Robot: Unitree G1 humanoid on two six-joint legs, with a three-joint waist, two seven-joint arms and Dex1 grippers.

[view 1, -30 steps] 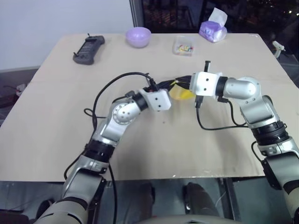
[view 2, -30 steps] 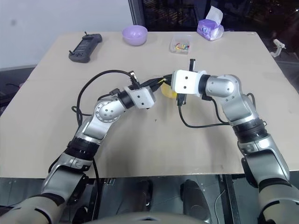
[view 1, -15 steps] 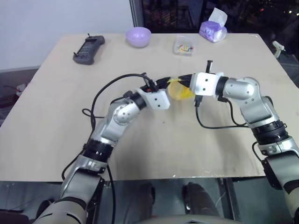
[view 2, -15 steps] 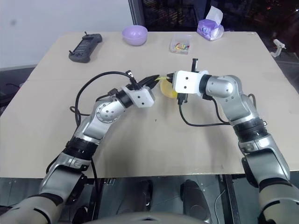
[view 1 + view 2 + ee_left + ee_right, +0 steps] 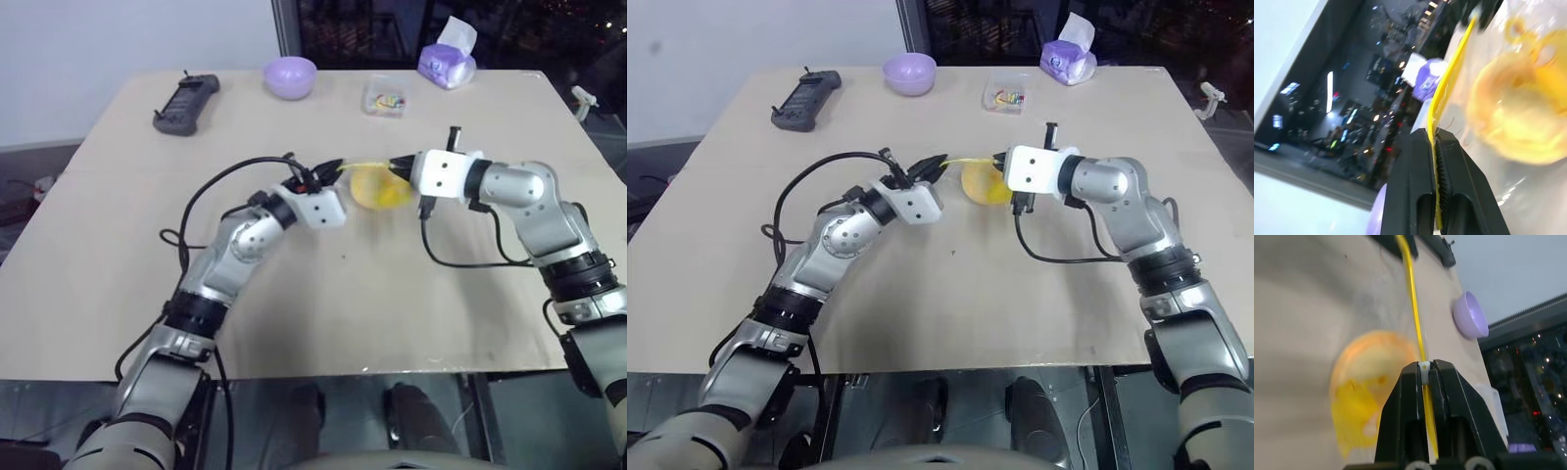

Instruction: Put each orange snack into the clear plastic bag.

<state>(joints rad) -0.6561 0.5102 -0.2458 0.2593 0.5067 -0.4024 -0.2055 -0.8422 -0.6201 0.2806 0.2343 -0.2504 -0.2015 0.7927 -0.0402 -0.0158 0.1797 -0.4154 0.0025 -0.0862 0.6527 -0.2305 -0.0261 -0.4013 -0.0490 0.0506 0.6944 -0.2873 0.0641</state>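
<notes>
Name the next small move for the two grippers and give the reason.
Probably a last short pull apart along the seal, then lower the bag. The left gripper and right gripper are each shut on the yellow seal strip, which runs taut between them, and the orange snack already hangs inside the clear plastic bag above the table.

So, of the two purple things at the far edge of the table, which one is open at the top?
The round lilac bowl, standing left of the small clear box. The other purple thing, right of that box, is a soft tissue pack with white paper sticking out.
</notes>
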